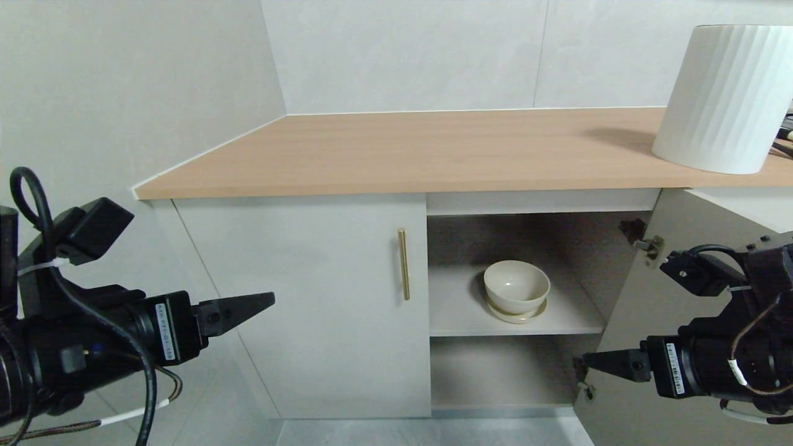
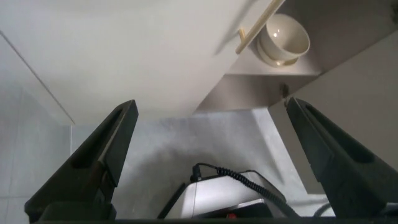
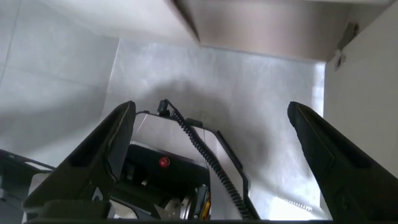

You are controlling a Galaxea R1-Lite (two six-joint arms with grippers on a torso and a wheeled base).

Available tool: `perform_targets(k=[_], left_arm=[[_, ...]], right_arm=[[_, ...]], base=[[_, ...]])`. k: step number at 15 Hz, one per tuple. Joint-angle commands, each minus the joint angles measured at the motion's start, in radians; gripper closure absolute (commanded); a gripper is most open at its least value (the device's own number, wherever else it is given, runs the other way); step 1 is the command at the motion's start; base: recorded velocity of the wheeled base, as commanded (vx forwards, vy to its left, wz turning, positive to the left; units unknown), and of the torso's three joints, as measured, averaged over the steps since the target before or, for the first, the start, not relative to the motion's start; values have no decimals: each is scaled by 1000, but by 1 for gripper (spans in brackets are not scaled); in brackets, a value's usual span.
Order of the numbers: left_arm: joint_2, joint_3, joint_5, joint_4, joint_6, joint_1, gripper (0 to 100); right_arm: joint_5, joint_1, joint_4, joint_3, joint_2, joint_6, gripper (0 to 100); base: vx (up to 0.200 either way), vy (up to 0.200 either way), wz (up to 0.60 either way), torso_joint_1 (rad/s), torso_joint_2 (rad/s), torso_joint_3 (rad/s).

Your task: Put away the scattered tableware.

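Black arms (image 1: 93, 353) — pointed fingers (image 1: 238, 308), white labels (image 1: 165, 332), looped black cables (image 1: 41, 207).

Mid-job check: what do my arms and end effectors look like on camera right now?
Both arms are black. The left end effector and right end effector each have tapering, wedge-shaped black fingers. A white printed label bands each wrist, a boxy black camera sits above, and black cables with thin white and brown wires trail off.

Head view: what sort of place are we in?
Probably a home kitchen or dining area: a wood-topped counter, a white base cabinet with one door open, and a bowl on a saucer stored on the shelf inside.
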Motion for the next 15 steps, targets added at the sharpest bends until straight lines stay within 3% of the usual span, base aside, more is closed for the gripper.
perform_targets(k=[1,15], left_arm=[[3,1,0,0,0,0,0],[6,8,-8,2,1,-2,0]], right_arm=[[0,6,0,3,-1,0,0],[2,10,0,3,5,2,0]], base=[[-200,0,0,2,-2,2],[-200,0,0,1,4,3]])
